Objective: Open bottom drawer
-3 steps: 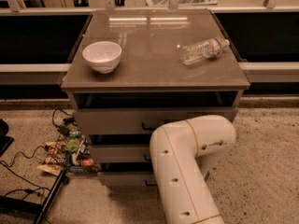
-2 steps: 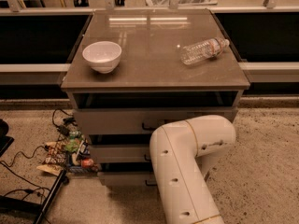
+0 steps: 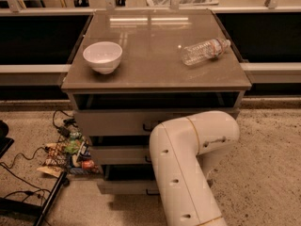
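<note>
The cabinet (image 3: 155,79) has three grey-beige drawers. The bottom drawer (image 3: 123,186) is the lowest front, with a dark gap above it. Only the left end of its small black handle (image 3: 151,192) shows beside my arm. The middle drawer (image 3: 120,154) and the top drawer (image 3: 113,122) sit above it. My white arm (image 3: 188,164) rises from the lower edge and bends in front of the right half of the drawers. My gripper is hidden behind the arm, somewhere near the drawer fronts.
A white bowl (image 3: 102,56) and a plastic bottle (image 3: 204,51) lying on its side rest on the cabinet top. Snack packets (image 3: 70,154) and black cables (image 3: 28,173) lie on the floor to the left. A dark bar (image 3: 51,197) lies at the lower left.
</note>
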{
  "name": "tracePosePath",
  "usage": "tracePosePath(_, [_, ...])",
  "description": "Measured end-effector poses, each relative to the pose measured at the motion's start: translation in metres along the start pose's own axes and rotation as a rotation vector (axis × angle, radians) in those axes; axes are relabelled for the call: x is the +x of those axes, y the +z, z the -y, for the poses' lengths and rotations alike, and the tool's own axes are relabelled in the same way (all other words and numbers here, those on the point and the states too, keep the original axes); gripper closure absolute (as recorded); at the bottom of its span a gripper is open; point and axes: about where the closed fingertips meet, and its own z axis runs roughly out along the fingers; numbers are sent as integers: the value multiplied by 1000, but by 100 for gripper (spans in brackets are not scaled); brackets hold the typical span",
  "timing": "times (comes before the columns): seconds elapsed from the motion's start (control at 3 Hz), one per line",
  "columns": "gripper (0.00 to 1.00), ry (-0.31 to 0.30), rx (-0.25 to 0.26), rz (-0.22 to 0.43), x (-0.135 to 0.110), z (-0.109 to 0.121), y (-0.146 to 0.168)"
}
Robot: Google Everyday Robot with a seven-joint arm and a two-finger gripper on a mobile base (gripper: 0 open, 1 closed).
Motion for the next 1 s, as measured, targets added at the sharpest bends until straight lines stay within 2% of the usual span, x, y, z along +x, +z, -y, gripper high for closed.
tracePosePath(0.67, [4,0,0,0,0,0,-3])
tracePosePath(1.0, [0,0,-1,0,0,0,-3])
